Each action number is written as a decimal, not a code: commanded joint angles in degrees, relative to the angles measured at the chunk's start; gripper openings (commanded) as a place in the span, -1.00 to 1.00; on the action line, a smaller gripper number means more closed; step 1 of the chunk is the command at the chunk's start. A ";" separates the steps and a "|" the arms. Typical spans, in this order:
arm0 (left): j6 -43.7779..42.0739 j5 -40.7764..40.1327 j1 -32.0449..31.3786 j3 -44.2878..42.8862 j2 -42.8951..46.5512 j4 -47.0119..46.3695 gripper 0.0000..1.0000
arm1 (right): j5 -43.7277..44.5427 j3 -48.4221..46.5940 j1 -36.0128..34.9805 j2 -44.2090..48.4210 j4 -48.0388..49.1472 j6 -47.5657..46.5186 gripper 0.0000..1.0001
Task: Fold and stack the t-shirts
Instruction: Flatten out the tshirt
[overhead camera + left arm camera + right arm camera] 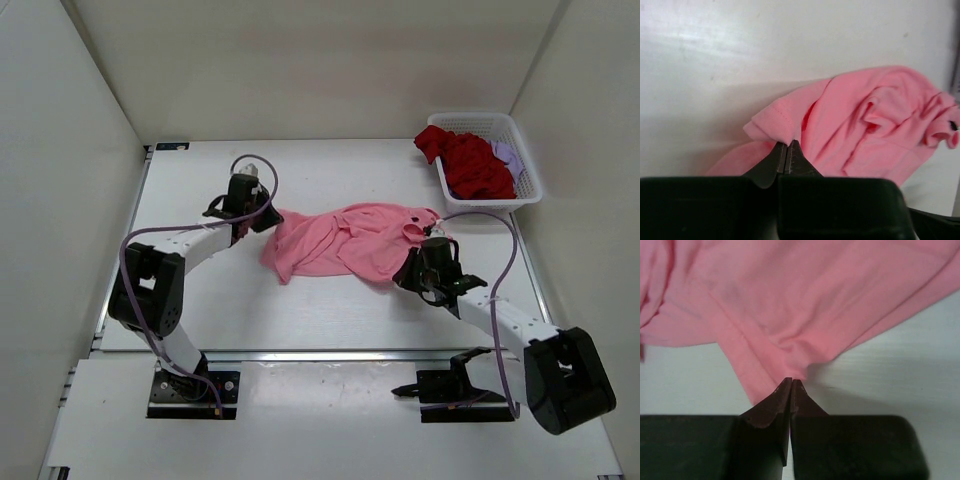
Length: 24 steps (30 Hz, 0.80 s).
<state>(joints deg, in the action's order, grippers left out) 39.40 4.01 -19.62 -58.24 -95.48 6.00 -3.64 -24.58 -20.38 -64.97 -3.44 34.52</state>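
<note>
A pink t-shirt (345,240) lies crumpled across the middle of the table. My left gripper (266,216) is at its left end, shut on a fold of a sleeve hem (775,122). At the shirt's right lower edge, my right gripper (408,270) is shut on a pinch of the pink cloth (795,347). In both wrist views the fingertips meet with fabric bunched between them. A dark red t-shirt (470,162) fills the white basket (527,168) at the back right, with a lavender t-shirt (508,156) partly hidden beside it.
White walls close in the table (200,190) on the left, back and right. The basket stands against the right wall. A purple cable (500,250) loops above my right arm.
</note>
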 commanded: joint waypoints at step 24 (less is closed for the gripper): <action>-2.92 10.13 8.09 -8.74 18.93 7.98 -1.00 | -3.77 4.63 -8.41 16.57 2.53 -0.07 -0.59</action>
<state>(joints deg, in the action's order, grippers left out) 36.49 11.92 -12.88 -70.43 -73.84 13.19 -7.84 -21.54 -23.16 -41.15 -11.90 32.67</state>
